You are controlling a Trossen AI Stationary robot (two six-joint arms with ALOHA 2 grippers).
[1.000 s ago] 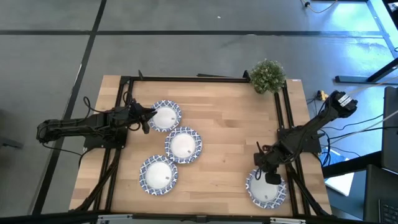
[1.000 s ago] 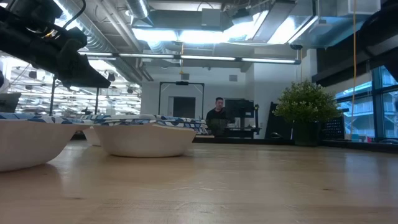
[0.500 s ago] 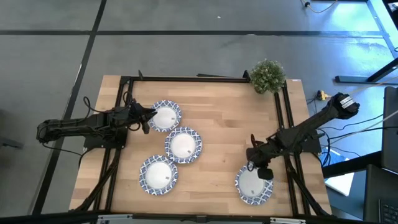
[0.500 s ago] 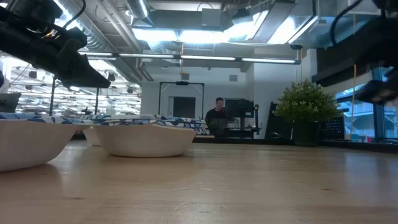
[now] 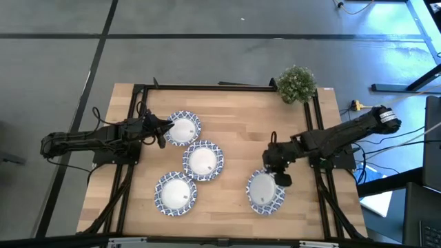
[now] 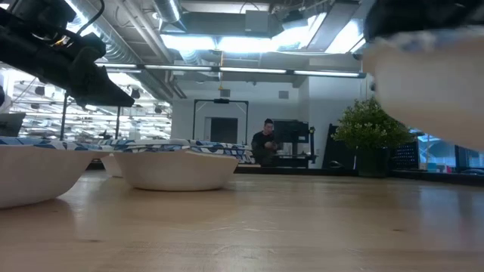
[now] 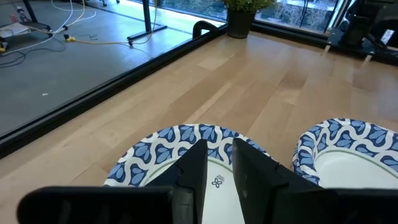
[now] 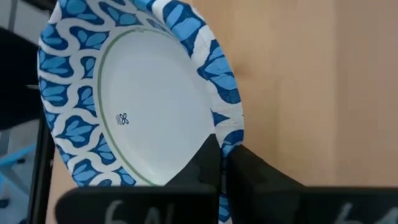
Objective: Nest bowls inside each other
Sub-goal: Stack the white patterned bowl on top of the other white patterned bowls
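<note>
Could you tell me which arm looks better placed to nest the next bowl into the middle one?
Right, probably: the right gripper already holds a bowl lifted off the table, while the left gripper sits at the far-left bowl.

bowl mark, right wrist view: a small blue flower-like stamp on the white centre of the bowl [image 8: 137, 99]; a sign, not letters.
bowl mark, left wrist view: a similar small blue stamp on the white centre of the near bowl [image 7: 186, 146], just ahead of the fingers.
right gripper housing: pale blurred characters on the dark body; not legible.
elsewhere: no readable words or numbers.
</note>
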